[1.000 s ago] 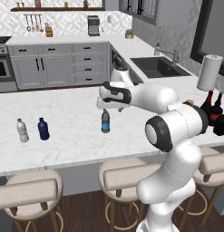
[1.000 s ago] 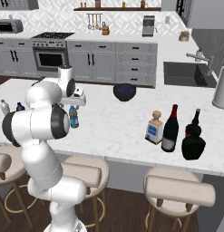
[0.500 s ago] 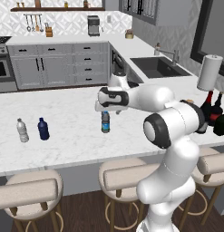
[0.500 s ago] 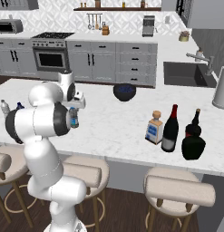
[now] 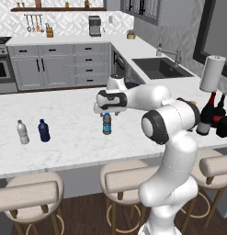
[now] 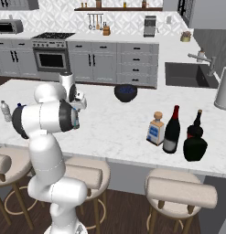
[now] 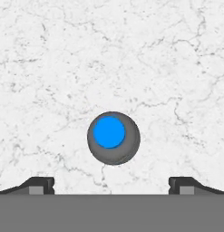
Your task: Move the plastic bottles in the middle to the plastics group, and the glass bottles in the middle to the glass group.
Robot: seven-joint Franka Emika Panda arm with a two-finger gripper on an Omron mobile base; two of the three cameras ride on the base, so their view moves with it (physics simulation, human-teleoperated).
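Hand view showed us the water bottle (image 7: 113,137) from straight above, upright on the marble worktop (image 7: 50,68). Our fingers (image 7: 41,185) stood spread wide either side, gripping nothing, hovering above its cap.

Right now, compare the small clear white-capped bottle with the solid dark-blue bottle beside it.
The small clear white-capped bottle is see-through and pale; the solid dark-blue bottle is opaque. The clear one has a white cap, the blue one a dark top. Both stand upright, close together but apart, on the white marble counter.
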